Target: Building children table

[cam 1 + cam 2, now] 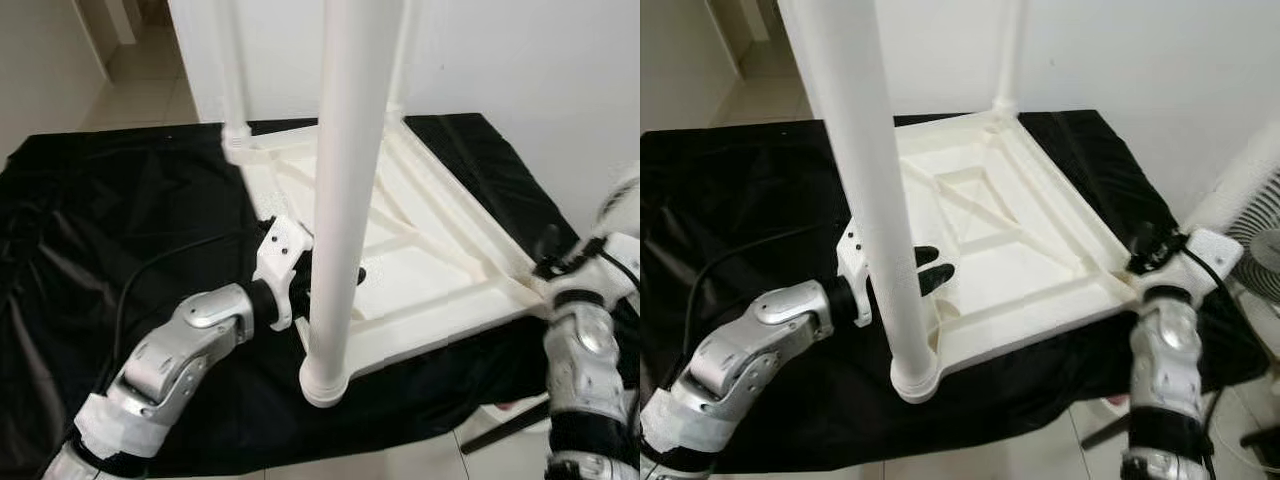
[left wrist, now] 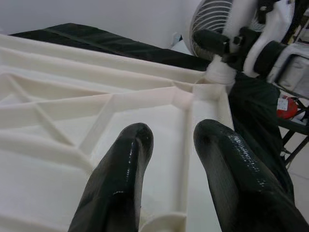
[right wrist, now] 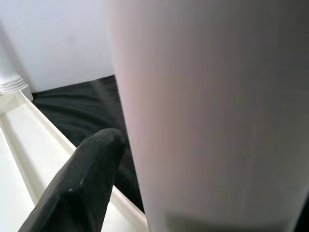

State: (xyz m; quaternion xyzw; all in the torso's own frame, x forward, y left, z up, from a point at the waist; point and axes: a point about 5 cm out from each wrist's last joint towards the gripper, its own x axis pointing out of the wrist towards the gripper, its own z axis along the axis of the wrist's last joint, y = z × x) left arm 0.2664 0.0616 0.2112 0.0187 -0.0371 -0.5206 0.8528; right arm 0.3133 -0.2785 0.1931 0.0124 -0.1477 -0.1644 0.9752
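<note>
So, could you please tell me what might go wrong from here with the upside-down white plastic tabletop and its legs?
1. The near white tubular leg stands at the corner of the inverted white ribbed tabletop; if not fully seated, it might tip.
2. The left gripper sits right beside that leg and could knock it sideways.
3. The tabletop's near corner rests on the black cloth; pressure from the right gripper might shift it.

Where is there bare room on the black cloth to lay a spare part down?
The widest free patch of black cloth lies to the robot's left of the upturned white tabletop, beyond the left gripper. It is crowded at the near corner leg and at the right gripper, which is at another leg.
</note>
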